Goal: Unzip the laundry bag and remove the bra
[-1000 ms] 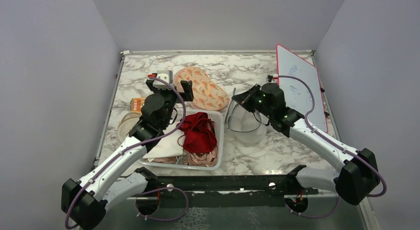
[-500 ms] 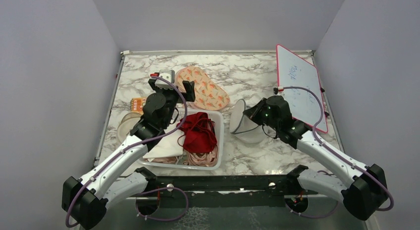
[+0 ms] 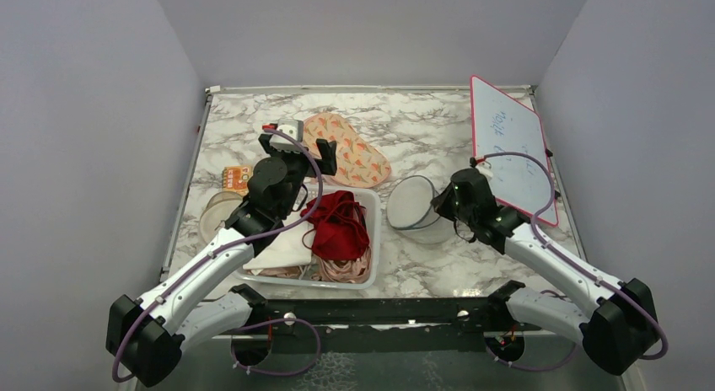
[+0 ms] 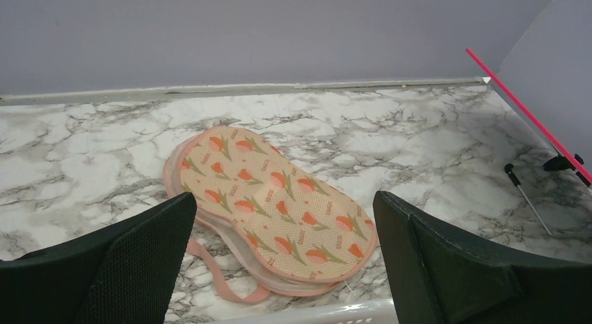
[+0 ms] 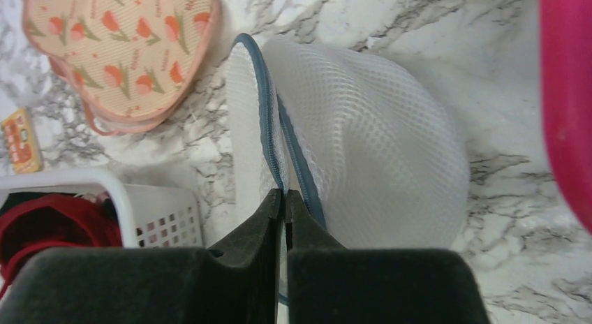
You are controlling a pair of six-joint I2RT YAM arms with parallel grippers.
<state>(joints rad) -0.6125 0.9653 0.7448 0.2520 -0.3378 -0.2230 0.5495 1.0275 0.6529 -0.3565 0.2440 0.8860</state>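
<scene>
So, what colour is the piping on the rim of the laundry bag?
Grey-blue piping on the white mesh laundry bag; clearest in the right wrist view.

- A robot test cell in a lab, not a home: plain grey-lilac walls (image 3: 371, 29) box in the far, left and right edges of a marble-patterned surface (image 3: 422, 125).
- A white-and-black left arm (image 3: 202, 269) and right arm (image 3: 548, 252) are bolted to a black metal rail (image 3: 379, 311) along the near edge.
- A pink-rimmed whiteboard (image 3: 510, 147) leans at the right edge.
- Laundry props lie staged: a white slatted plastic basket (image 3: 375, 231) and a white see-through mesh laundry bag (image 3: 413, 207).
</scene>
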